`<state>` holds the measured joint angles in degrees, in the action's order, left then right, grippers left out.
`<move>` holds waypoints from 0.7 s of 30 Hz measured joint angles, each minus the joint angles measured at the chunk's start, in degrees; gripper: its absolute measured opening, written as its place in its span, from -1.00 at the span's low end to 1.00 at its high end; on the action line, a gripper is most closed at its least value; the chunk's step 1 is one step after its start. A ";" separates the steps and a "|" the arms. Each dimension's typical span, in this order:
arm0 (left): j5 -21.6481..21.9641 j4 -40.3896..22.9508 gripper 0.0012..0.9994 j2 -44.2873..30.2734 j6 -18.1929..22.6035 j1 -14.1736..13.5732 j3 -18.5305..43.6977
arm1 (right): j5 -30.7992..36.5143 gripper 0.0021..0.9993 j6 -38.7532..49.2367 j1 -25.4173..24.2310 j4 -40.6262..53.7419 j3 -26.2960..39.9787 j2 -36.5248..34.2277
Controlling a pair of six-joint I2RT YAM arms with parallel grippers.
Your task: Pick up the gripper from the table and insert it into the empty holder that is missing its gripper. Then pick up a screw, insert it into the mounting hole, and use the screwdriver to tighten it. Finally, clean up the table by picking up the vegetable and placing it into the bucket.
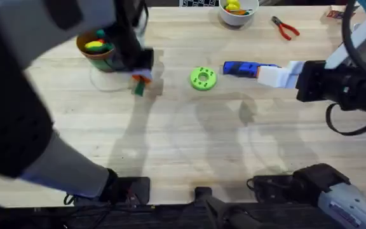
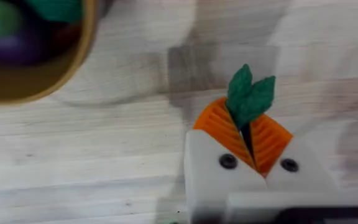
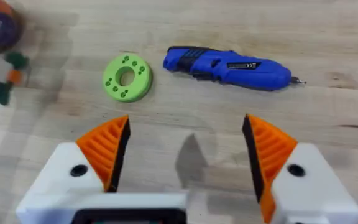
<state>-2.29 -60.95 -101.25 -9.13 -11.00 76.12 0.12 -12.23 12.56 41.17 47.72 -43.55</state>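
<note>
The left gripper (image 2: 248,144) pinches the vegetable (image 2: 249,99) beside the bucket (image 1: 99,51) near the table's far-left corner; the right gripper (image 3: 185,152), pointing down, is spread before the screwdriver (image 3: 229,66).

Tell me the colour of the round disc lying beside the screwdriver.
The disc is bright green with small dark holes, lying near the blue screwdriver; the right wrist view shows it best.

**Arm and gripper posture**

We see the left arm reaching far forward, its gripper (image 2: 248,140) low over the table with the orange pads (image 2: 216,124) closed on the vegetable. The right arm extends leftward; its gripper (image 3: 185,149) hovers with fingers (image 3: 107,149) spread wide.
</note>
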 joint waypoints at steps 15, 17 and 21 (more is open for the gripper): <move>3.43 -2.12 -0.96 11.63 4.27 14.03 17.35 | 0.00 0.99 -0.02 0.00 0.00 0.00 0.00; 3.50 -0.60 -0.96 10.42 5.23 15.89 17.35 | 0.00 0.99 -0.01 0.00 0.00 0.00 -0.01; 3.61 2.44 -0.96 6.90 7.37 18.11 17.35 | 0.00 0.99 0.00 0.00 0.00 0.00 -0.02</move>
<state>1.32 -58.51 -94.35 -1.75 7.12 93.47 0.12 -12.23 12.56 41.17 47.72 -43.57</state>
